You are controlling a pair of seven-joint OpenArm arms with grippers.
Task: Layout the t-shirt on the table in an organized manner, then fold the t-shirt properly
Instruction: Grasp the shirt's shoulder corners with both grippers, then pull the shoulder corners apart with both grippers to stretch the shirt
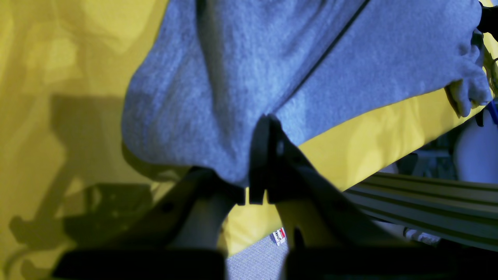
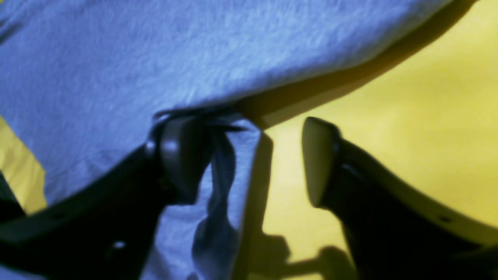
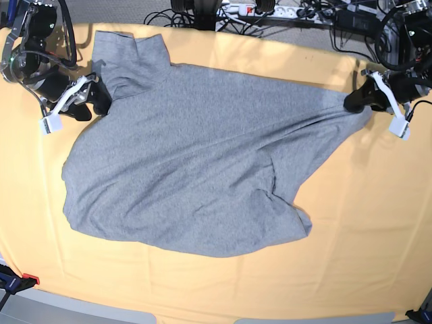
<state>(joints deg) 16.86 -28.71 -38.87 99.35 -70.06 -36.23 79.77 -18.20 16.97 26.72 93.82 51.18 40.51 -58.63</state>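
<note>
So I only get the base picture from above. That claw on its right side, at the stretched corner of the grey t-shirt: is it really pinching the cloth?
Observer: Yes. Its own wrist camera shows the left gripper with its jaws together on a bunched edge of the t-shirt.
Operator: And the claw on the other side?
Observer: The right gripper is open. One finger is against the shirt's edge, and the other is over bare yellow table, with a clear gap between them.
</note>
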